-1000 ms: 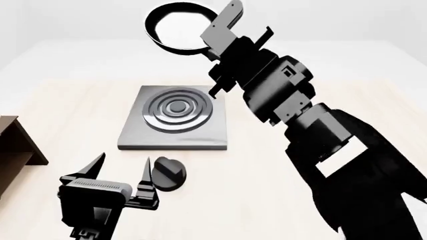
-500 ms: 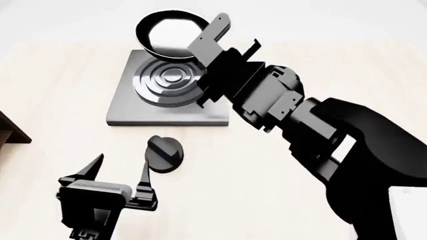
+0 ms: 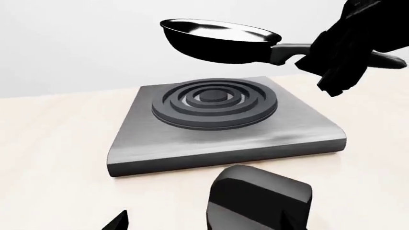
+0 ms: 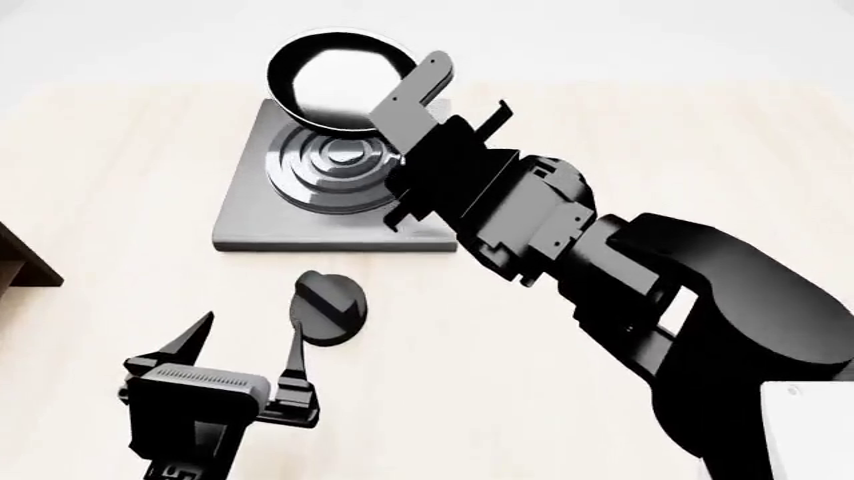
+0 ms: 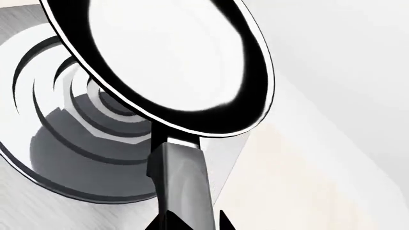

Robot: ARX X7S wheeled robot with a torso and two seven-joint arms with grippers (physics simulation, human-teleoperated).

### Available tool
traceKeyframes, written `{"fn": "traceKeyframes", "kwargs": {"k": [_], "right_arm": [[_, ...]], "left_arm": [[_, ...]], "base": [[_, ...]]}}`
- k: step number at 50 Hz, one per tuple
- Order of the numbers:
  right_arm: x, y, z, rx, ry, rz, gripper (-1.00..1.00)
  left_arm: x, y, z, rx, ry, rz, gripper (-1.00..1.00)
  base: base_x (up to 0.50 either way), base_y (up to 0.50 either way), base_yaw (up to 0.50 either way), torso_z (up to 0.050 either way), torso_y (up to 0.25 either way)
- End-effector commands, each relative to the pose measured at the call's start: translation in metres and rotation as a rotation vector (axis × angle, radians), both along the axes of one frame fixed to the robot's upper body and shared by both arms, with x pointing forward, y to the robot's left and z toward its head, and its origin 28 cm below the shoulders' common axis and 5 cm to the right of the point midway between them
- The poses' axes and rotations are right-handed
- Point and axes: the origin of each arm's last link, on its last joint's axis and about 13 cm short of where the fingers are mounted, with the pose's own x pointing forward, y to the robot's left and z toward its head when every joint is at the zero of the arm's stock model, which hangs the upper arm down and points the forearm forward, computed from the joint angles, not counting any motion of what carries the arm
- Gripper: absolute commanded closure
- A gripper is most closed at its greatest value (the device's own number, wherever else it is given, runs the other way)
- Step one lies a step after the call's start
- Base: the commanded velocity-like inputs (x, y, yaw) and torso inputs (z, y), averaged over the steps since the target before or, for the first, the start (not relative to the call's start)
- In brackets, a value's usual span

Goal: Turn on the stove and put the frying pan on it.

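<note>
The frying pan [image 4: 336, 80] is black with a pale glossy inside. It hangs in the air over the far part of the stove [image 4: 267, 225], a grey slab with burner rings [image 4: 327, 165]. My right gripper [image 4: 424, 125] is shut on the pan's handle [image 5: 182, 177]. In the left wrist view the pan [image 3: 217, 40] floats tilted above the rings [image 3: 214, 103] without touching. The round black knob [image 4: 328, 308] lies on the table in front of the stove. My left gripper [image 4: 251, 325] is open and empty, just short of the knob [image 3: 259, 199].
A dark brown wooden shelf [image 4: 20, 265] stands at the left edge. The right arm [image 4: 627, 280] stretches across the right side of the pale wooden table [image 4: 120, 150]. A white surface [image 4: 811, 430] shows at the bottom right corner.
The right gripper has brought the pan nearer and lower, from beyond the stove to over its far part. The head view has tilted down. The left gripper stays open by the knob.
</note>
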Motion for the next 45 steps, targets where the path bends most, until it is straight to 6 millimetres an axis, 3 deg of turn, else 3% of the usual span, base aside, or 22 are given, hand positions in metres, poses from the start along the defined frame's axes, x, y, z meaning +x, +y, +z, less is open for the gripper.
{"fn": "traceKeyframes", "kwargs": {"k": [1, 45], "right_arm": [[0.000, 0.004, 0.004, -0.046, -0.095, 0.003, 1.00], [-0.005, 0.003, -0.033, -0.090, -0.004, 0.039, 1.00]], "left_arm": [[0.000, 0.000, -0.001, -0.001, 0.004, -0.002, -1.00], [0.001, 0.006, -0.002, -0.010, 0.002, 0.027, -1.00]], "base": [[0.00, 0.00, 0.00, 0.000, 0.000], [0.00, 0.00, 0.00, 0.000, 0.001]]}}
